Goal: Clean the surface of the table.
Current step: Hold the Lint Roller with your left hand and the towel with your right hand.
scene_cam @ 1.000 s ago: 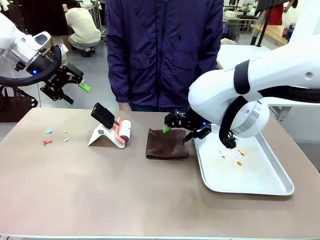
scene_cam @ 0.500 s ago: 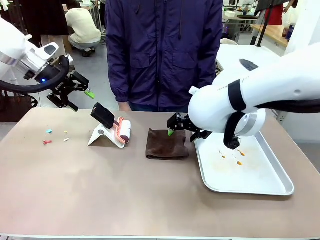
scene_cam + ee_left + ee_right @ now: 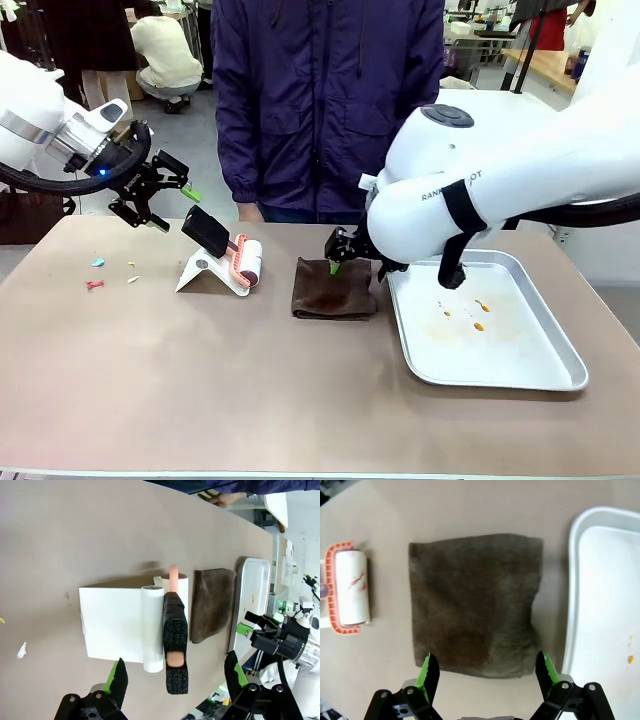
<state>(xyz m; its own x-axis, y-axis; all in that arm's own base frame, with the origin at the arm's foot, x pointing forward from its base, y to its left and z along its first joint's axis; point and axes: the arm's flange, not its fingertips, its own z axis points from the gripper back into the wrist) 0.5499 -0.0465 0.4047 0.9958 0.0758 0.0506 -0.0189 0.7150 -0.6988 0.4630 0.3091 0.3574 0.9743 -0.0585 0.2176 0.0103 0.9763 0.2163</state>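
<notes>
The taupe-brown table (image 3: 200, 390) carries a few small coloured scraps (image 3: 97, 263) at its left. A lint roller (image 3: 240, 258) with a black handle rests on a white stand (image 3: 200, 270). My left gripper (image 3: 160, 192) hangs open just up and left of that handle; in the left wrist view its fingertips (image 3: 118, 676) straddle the handle (image 3: 175, 645) from above, apart from it. A folded brown cloth (image 3: 334, 289) lies mid-table. My right gripper (image 3: 338, 256) hovers open over the cloth's far edge, and the cloth (image 3: 475, 600) lies beyond its open gripper (image 3: 486, 672).
A shallow metal tray (image 3: 530, 370) with small orange stains (image 3: 478, 325) sits at the right, its rim (image 3: 572, 580) close beside the cloth. A person in a dark blue jacket (image 3: 320, 100) stands at the far edge. The table's near half is bare apart from the tray.
My left gripper has moved right and lower, closing in on the lint roller's handle. The right arm has rotated and its gripper has shifted slightly left over the cloth. Both stayed open.
</notes>
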